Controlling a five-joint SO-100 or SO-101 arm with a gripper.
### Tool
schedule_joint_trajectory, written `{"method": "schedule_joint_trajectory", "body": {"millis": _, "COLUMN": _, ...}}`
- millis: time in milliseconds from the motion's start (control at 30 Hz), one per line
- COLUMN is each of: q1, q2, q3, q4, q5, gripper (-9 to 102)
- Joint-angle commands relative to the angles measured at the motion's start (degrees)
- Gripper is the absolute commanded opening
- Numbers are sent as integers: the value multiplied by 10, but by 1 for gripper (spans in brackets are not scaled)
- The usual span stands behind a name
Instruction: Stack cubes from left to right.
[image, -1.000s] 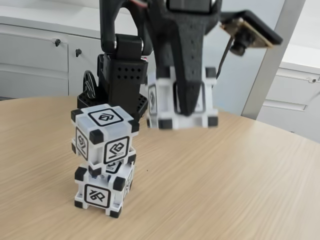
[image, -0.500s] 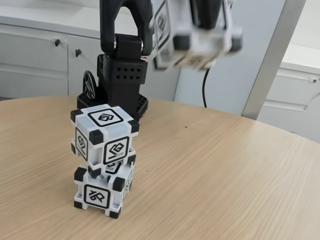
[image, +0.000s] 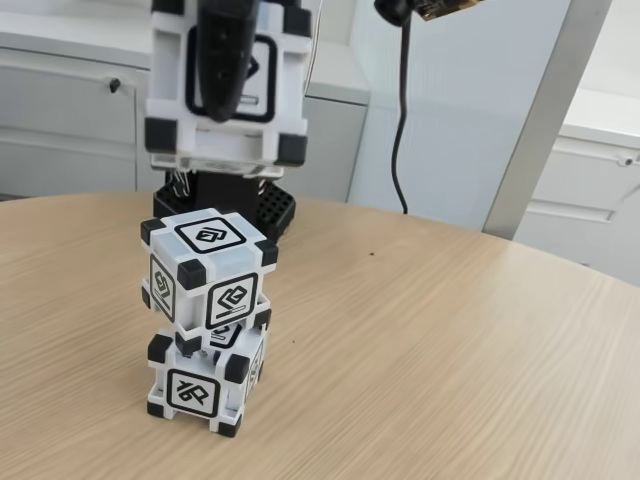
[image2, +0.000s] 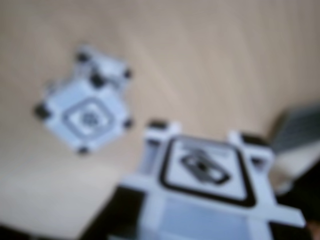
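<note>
- Fixed view: your tool (image: 226, 95) is clamped on the third cube (image: 226, 85), one dark finger running down across its front face. The cube hangs in the air, clear of everything below it.
- The stack (image: 208, 320) of two cubes stands on the surface (image: 450, 360), directly beneath the held cube, with a visible gap between the carried cube's underside and the top cube (image: 208, 268).
- The top cube is turned a little against the bottom cube (image: 205, 385), so a corner faces the camera. The held cube shows you a flat face instead, so the two do not seem to be squared up.
- Wrist view: the picture is blurred, but the held cube (image2: 210, 185) fills the lower right, while the stack (image2: 85, 112) lies up and to the left of it, apart from it on the frame.
- Judging from both views, your coming move turns on that offset: bring the cube across until it sits over the stack's top face, match the twist if you can, then lower.
- The stack looks narrow and slightly askew, so an off-centre touch could tip it.
</note>
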Motion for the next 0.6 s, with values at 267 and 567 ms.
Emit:
{"method": "schedule_joint_trajectory", "body": {"millis": 267, "q1": 5, "q2": 14, "q3": 13, "q4": 7, "q5": -22, "gripper": 25}}
{"method": "schedule_joint_trajectory", "body": {"millis": 567, "q1": 5, "q2": 32, "q3": 105, "q4": 5, "q5": -58, "gripper": 24}}
